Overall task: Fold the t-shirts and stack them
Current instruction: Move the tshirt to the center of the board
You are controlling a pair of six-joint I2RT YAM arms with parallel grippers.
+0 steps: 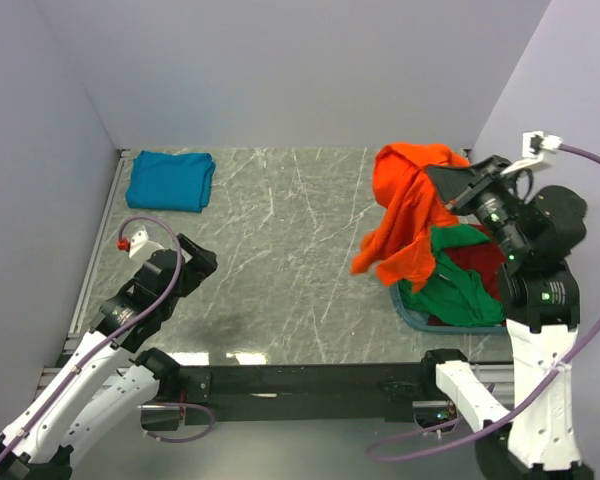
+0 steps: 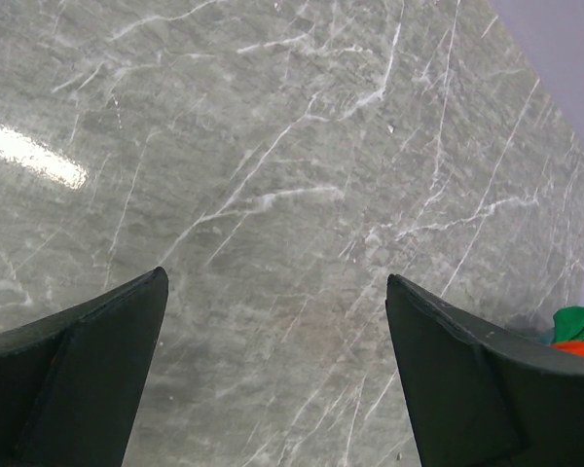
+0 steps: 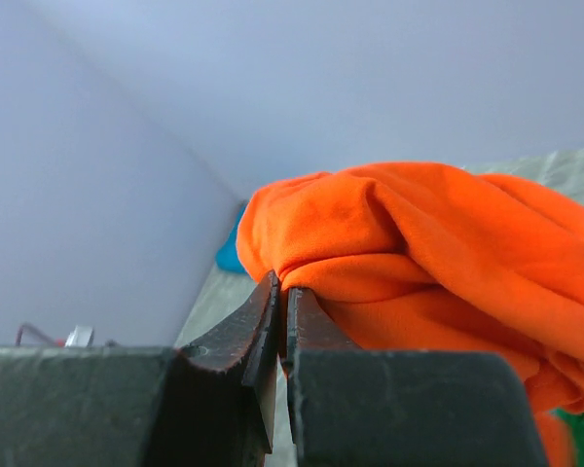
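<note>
Nearest the bases, the left pincer (image 2: 274,277) hangs released, jaws wide apart over bare tabletop (image 1: 300,250), gripping nothing and well apart from any cloth. That is the first worry: if the next shirt comes down bunched, this arm is too far off to catch a corner and spread it. On the right, the basket (image 1: 420,318) holds the green shirt (image 1: 455,290), which spills over its rim, with the red shirt (image 1: 475,262) behind it. Above them the right pincer (image 3: 282,292) is clenched on a fold of the orange shirt (image 1: 410,215), which hangs in the air in a twisted clump, its lower tail dangling beside the green one. The wrist view shows the fold caught only at the very tips of the jaws, so I judge the hold to be shallow; a quick swing could let the cloth slide out and drop back into the basket or in a heap on the tabletop. The tail may also snag the green shirt and drag it over the rim. Whether the two touch, I cannot tell. Farthest off, in the far left corner, the teal shirt (image 1: 170,180) lies folded; a careless sweep across could ruffle it.
</note>
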